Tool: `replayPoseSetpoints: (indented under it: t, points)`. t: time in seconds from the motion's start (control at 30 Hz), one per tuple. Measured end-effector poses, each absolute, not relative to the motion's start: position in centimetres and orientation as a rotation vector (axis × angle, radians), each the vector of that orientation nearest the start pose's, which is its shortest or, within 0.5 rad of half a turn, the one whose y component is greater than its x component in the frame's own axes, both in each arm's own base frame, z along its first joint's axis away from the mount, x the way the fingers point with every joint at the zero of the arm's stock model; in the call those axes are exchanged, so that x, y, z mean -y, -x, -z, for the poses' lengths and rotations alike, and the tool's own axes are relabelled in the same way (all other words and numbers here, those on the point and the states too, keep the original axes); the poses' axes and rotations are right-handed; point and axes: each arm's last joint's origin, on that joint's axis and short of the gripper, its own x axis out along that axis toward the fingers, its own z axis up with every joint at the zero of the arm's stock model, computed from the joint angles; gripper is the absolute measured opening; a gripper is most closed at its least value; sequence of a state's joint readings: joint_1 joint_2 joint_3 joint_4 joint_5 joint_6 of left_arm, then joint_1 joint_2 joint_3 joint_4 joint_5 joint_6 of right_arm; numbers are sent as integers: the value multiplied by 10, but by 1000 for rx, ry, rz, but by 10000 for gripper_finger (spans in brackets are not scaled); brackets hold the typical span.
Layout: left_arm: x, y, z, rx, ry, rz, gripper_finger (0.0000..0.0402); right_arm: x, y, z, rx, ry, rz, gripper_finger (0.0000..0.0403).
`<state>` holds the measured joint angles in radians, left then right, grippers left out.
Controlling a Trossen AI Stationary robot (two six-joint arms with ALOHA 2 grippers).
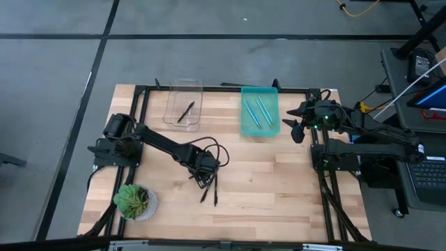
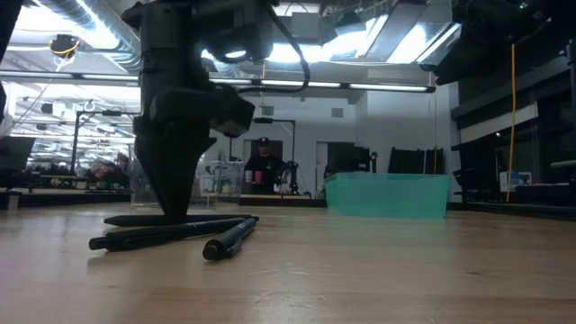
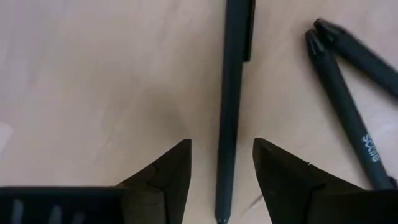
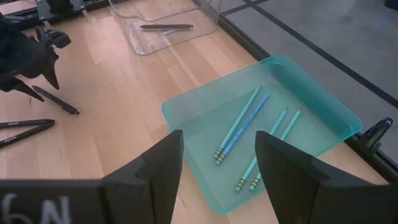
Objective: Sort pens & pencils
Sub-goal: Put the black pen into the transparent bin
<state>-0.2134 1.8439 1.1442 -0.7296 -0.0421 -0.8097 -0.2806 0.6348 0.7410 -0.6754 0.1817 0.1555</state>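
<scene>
The wooden table [image 1: 279,181] is holding everything. Seen from above, with the middle of the table as the middle of a clock, the green tray [image 1: 260,128] is sitting at about one o'clock with four light blue sticks [image 4: 244,126] inside. The clear box [image 1: 183,104] is at about eleven o'clock with one black stick [image 1: 186,112] in it. Three black sticks [image 1: 208,188] are lying loose at about seven o'clock. The left gripper [image 3: 221,180] is reaching down over them, jaws open on both sides of one black stick [image 3: 231,106], not squeezing it yet, I think. The right gripper [image 4: 217,180] is waiting open at two o'clock, holding nothing. Next it needs to close, lift, and carry the stick to the clear box.
</scene>
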Motion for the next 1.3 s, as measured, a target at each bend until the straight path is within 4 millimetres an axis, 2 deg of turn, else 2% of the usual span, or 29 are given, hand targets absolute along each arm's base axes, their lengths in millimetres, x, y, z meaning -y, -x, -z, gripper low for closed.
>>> replayPoseSetpoints:
  t: [0.13, 0.33, 0.47, 0.63, 0.8, 0.93, 1.13, 1.3]
  points:
    - [70, -327, -142, -1393, 480, -434, 165, 40, -119, -294, -537, -177, 494, 202]
    - [69, -327, -141, -1397, 474, -438, 153, 40, -119, -294, -538, -176, 493, 202]
    - [69, -326, -140, -1394, 461, -451, 110, 40, -119, -294, -538, -177, 494, 202]
    - [68, -326, -140, -1391, 448, -453, 26, 40, -119, -294, -538, -176, 493, 202]
    - [68, -327, -141, -1386, 415, -441, 18, 40, -119, -294, -540, -176, 493, 202]
    - [68, -331, -147, -1347, 367, -460, 17, 40, -119, -293, -543, -177, 494, 202]
    - [67, -328, -173, -1288, 345, -449, 17, 40, -119, -293, -546, -177, 494, 202]
    - [62, -321, -205, -1165, 304, -445, 17, 40, -119, -293, -547, -177, 494, 202]
